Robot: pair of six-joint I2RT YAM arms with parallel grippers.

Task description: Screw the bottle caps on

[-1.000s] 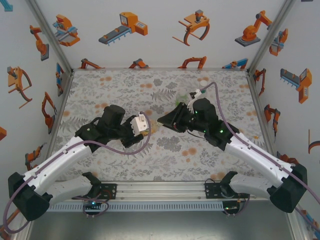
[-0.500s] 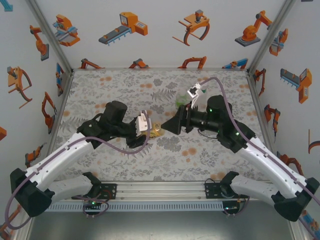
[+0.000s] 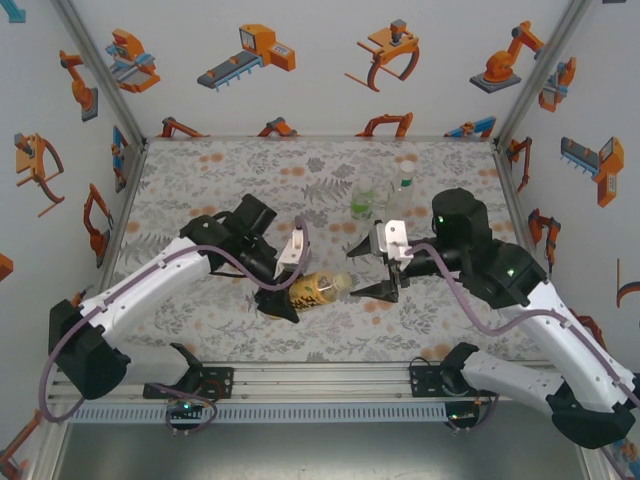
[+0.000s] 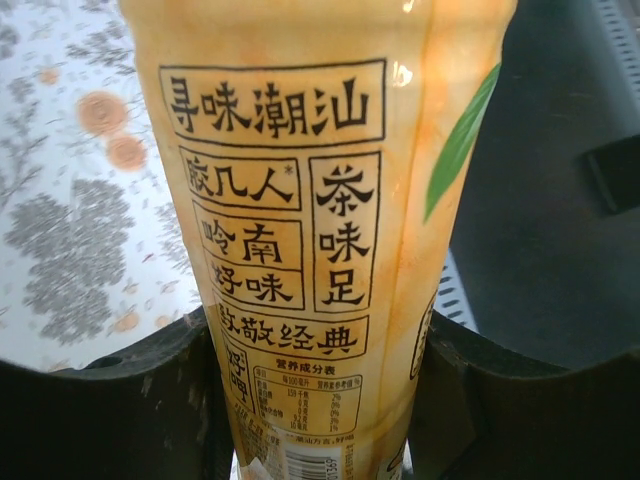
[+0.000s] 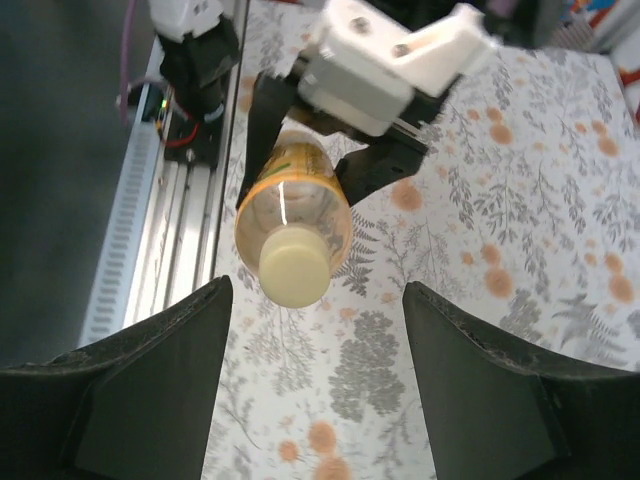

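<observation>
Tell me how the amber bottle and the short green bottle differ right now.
The amber bottle lies on its side, clamped in the left pincer; the green bottle stands upright and free on the table. The amber bottle is orange-yellow with a printed label; the green bottle is pale green. The amber bottle carries a pale cap; the green bottle's top is too small to judge. Both are small see-through bottles.

The amber bottle [image 4: 300, 250] is printed with 寻味潮汕, 茶味足, 岭南好味 and 致敬经典.
</observation>
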